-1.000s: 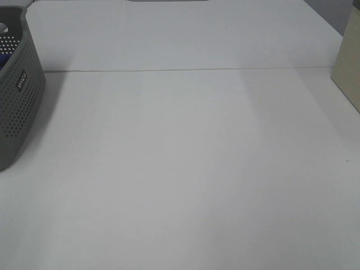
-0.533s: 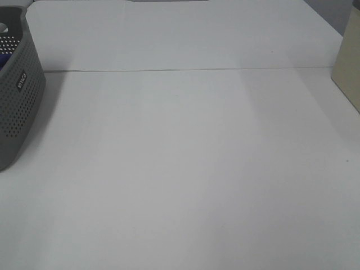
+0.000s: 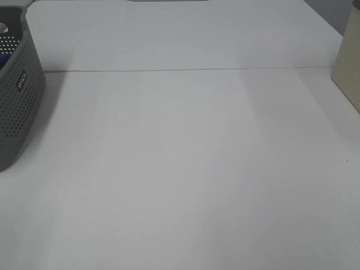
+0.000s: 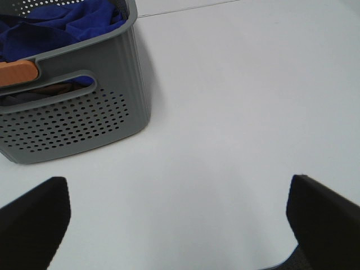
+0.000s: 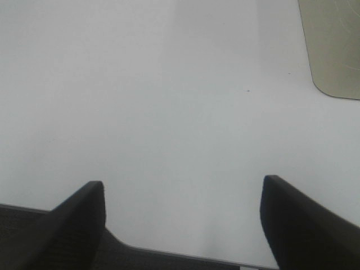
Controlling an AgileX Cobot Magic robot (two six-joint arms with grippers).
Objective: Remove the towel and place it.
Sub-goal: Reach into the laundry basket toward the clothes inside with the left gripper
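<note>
In the basket [image 4: 73,121] on the table [image 4: 236,112], the towel [image 4: 50,25] is heaped, and both pairs of jaws are held apart.

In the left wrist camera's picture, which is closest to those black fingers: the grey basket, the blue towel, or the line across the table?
1. Grey basket: its holed wall faces the left fingers.
2. Blue towel: piled inside the basket, behind that wall.
3. Table seam: beyond the basket, farthest.
</note>
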